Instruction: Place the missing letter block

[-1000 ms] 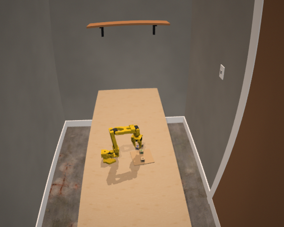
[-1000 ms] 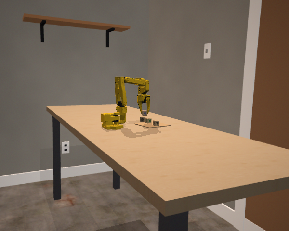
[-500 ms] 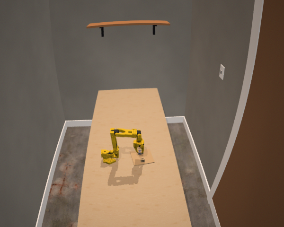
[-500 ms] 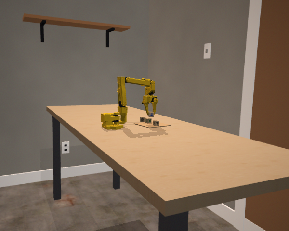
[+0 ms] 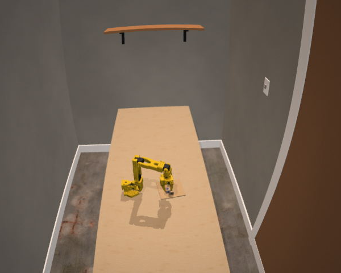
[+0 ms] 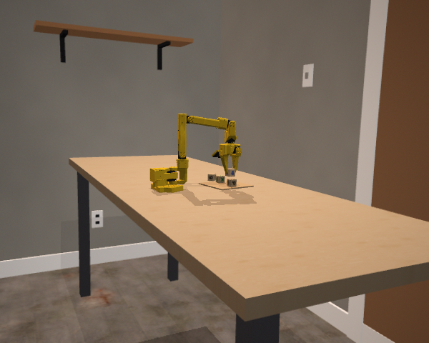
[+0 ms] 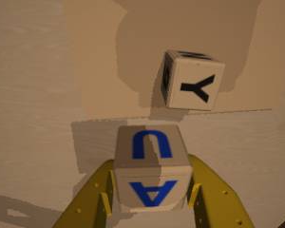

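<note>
The table (image 5: 162, 247) (image 6: 281, 229) looks like smooth, matt pale wood; the mat (image 5: 179, 190) (image 6: 240, 186) (image 7: 95, 81) is matt tan. At twelve o'clock in the top view, the shelf (image 5: 154, 28) (image 6: 114, 34) has a wood look, its brackets (image 5: 123, 38) (image 6: 62, 48) matt black.

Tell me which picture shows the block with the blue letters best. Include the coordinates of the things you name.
The wrist view: the block (image 5: 167, 189) (image 6: 230, 172) (image 7: 152, 166) is large there, its blue U and A readable. The exterior view shows it small, beneath the gripper (image 5: 168, 190) (image 6: 229, 172) (image 7: 151, 190), with one blue mark; the top view, just a tiny patch.
</note>
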